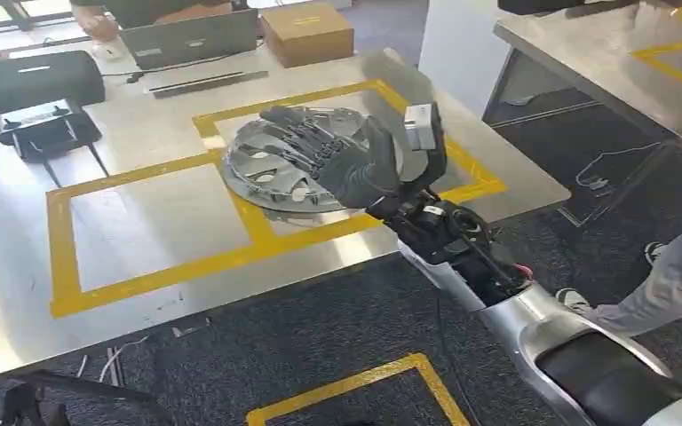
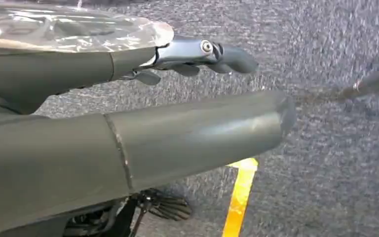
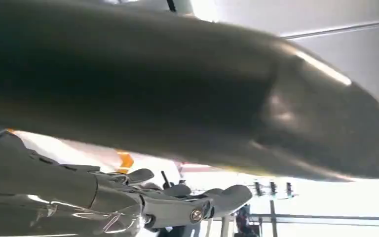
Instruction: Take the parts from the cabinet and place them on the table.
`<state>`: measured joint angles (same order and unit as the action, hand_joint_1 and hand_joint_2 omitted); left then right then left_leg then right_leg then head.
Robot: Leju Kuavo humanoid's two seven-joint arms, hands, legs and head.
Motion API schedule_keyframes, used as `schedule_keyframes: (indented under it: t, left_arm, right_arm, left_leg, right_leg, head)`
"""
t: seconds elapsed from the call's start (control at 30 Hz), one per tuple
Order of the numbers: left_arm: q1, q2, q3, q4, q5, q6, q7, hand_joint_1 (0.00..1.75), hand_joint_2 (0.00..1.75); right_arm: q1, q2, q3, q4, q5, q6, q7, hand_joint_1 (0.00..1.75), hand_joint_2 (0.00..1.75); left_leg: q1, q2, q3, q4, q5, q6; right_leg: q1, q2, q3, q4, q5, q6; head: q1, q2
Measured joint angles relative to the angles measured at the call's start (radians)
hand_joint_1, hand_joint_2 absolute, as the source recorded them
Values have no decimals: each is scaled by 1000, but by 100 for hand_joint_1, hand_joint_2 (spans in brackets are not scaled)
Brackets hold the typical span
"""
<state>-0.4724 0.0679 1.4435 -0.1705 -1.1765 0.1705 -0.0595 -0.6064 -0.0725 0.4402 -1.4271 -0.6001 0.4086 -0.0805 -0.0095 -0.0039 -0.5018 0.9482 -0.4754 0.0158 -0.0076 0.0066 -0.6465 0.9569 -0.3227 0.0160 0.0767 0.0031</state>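
Note:
A round silver wheel cover lies on the steel table, across the yellow tape between two marked rectangles. My right hand reaches in from the lower right and sits over the cover's right half. Its dark fingers are spread flat across the cover's top and nothing is gripped. The right wrist view has the thick thumb and straight fingers. In the left wrist view my left hand hangs over grey carpet, fingers straight and holding nothing.
At the table's far edge stand a laptop, a cardboard box, a black case and a black device. A second steel table stands at the top right. A person's leg is at the right edge.

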Motion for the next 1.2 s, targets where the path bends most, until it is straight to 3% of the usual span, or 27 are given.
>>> schedule_keyframes:
  t: [0.03,0.07,0.1,0.17,0.2,0.23,0.27,0.33,0.4,0.47,0.53,0.57,0.6,0.63,0.67,0.7,0.73,0.8,0.83,0.87,0.9,0.93,1.03,1.07,1.1,1.17,1.2]
  left_arm:
    - [0,-5,0,0,0,0,0,0,0]
    - [-2,-5,0,0,0,0,2,0,0]
    - [-1,-5,0,0,0,0,2,0,0]
    - [1,-6,0,0,0,0,2,0,0]
    - [2,-6,0,0,1,0,2,0,0]
    - [4,-7,0,0,2,0,2,0,0]
    - [6,-8,0,0,4,0,2,0,0]
    - [8,-8,0,0,5,0,2,0,0]
    - [7,-6,0,0,6,0,1,0,0]
    - [7,-5,0,0,7,0,1,0,0]
    - [8,-1,0,0,7,0,1,0,0]
    - [9,-3,0,1,7,0,1,0,0]
    - [9,-3,0,1,7,0,1,0,0]
    - [9,-2,0,1,8,0,1,0,0]
    - [9,-1,0,1,9,0,1,0,0]
    - [10,-2,0,1,11,0,1,0,0]
    - [12,-2,0,1,13,0,0,0,0]
    - [13,-2,0,1,16,0,-3,0,0]
    - [13,0,0,1,18,0,-5,0,0]
    - [12,2,0,1,19,0,-6,0,0]
    - [10,4,0,1,20,0,-6,0,0]
    - [10,6,0,1,22,0,-9,0,0]
    - [14,7,0,1,28,0,-10,0,0]
    - [14,7,0,1,28,0,-11,0,0]
    - [15,7,0,1,28,0,-11,0,0]
    - [18,7,0,1,28,0,-12,0,0]
    - [19,7,0,1,28,0,-12,0,0]
  right_arm:
    - [-1,-5,-4,2,-2,-2,2,0,0]
    - [-2,-9,-6,2,-4,-6,5,0,0]
    - [-2,-11,-6,3,-5,-10,7,0,0]
    - [4,-19,-6,3,-11,-10,7,0,0]
    - [8,-20,-6,3,-13,-8,7,0,0]
    - [13,-23,-6,3,-15,-6,7,0,0]
    - [16,-24,-6,3,-15,-6,7,0,0]
    - [16,-24,-6,3,-17,-5,7,0,0]
    - [14,-24,-6,2,-19,-4,6,0,0]
    - [14,-24,-7,3,-21,-3,5,0,0]
    - [16,-24,-6,3,-20,-3,6,0,0]
    - [14,-24,-6,3,-20,-3,6,0,0]
    - [13,-24,-6,3,-21,-2,6,0,0]
    - [13,-24,-6,3,-21,-2,6,0,0]
    - [13,-24,-6,4,-21,-3,5,0,0]
    - [13,-24,-6,7,-19,-8,3,0,0]
    - [12,-24,-5,11,-13,-16,0,0,0]
    - [8,-24,-6,24,-6,-27,-9,0,0]
    - [3,-24,-7,30,-3,-29,-16,0,0]
    - [-1,-24,-7,32,-3,-29,-19,0,0]
    - [-3,-24,-8,35,-3,-27,-21,0,0]
    - [-4,-24,-10,37,-3,-24,-22,0,0]
    - [-2,-24,-11,48,3,-19,-24,0,0]
    - [-1,-25,-13,52,3,-17,-26,0,0]
    - [-2,-26,-13,54,4,-17,-26,0,0]
    - [-1,-26,-13,60,5,-16,-27,0,0]
    - [1,-26,-13,63,5,-16,-27,0,0]
  left_leg:
    - [14,5,-3,-11,16,6]
    - [14,6,-15,-12,28,8]
    - [14,7,-25,-12,36,18]
    - [14,8,-51,-11,56,18]
    - [14,8,-64,-10,66,16]
    - [15,8,-77,-10,76,14]
    - [15,8,-88,-9,84,12]
    - [16,8,-107,-3,96,3]
    - [10,7,-118,6,107,-9]
    - [10,7,-121,-1,125,-20]
    - [11,6,-129,-1,132,-31]
    - [16,6,-146,24,92,-37]
    - [17,5,-171,86,26,-41]
    - [18,6,-201,175,-41,-46]
    - [18,6,-224,251,-81,-49]
    - [18,6,-240,324,-100,-51]
    - [19,6,-237,350,-85,-51]
    - [18,6,-171,282,-9,-46]
    - [18,6,-102,186,20,-40]
    - [17,6,-38,99,15,-34]
    - [11,5,24,13,-12,-28]
    - [10,6,34,-17,-18,-24]
    - [11,4,14,-19,7,-4]
    - [16,11,7,-22,19,2]
    - [16,10,-5,-22,28,11]
    - [15,11,-25,-21,46,15]
    - [15,11,-38,-20,55,16]
  right_leg:
    - [1,0,-7,1,-6,5]
    - [-1,1,-21,31,-58,11]
    - [-3,0,-37,89,-119,14]
    - [-4,-1,-75,262,-230,21]
    - [-5,-2,-81,322,-241,24]
    - [-6,-2,-67,334,-220,26]
    - [-6,-2,-34,304,-187,26]
    - [-7,-2,87,141,-131,23]
    - [0,2,178,-10,-170,14]
    - [2,3,168,-6,-161,4]
    - [-4,-1,155,-12,-142,-19]
    - [-5,-4,142,-13,-130,-27]
    - [-5,-5,126,-12,-118,-37]
    - [-5,-5,108,-12,-105,-37]
    - [-4,-5,94,-12,-95,-38]
    - [-3,-6,76,-11,-83,-38]
    - [-3,-6,62,-11,-72,-37]
    - [-2,-7,35,-11,-51,-34]
    - [-2,-6,22,-11,-40,-30]
    - [-2,-6,19,-9,-31,-27]
    - [2,-6,12,-8,-25,-20]
    - [3,-8,12,-10,-16,-15]
    - [5,-9,10,-23,13,5]
    - [-2,-6,-1,-13,-11,9]
    - [0,-6,-21,34,-72,11]
    - [-3,-6,-65,200,-187,18]
    - [-2,-6,-86,290,-223,22]
  head:
    - [-4,0]
    - [-3,0]
    - [4,0]
    - [9,0]
    - [11,0]
    - [12,0]
    - [13,0]
    - [16,0]
    - [20,0]
    - [18,0]
    - [14,0]
    - [9,0]
    - [3,0]
    - [0,0]
    - [-1,0]
    - [-2,0]
    - [-2,0]
    - [-2,0]
    - [-2,0]
    - [-2,0]
    - [-3,0]
    - [1,0]
    - [1,0]
    - [-5,0]
    - [5,0]
    - [10,0]
    - [13,0]
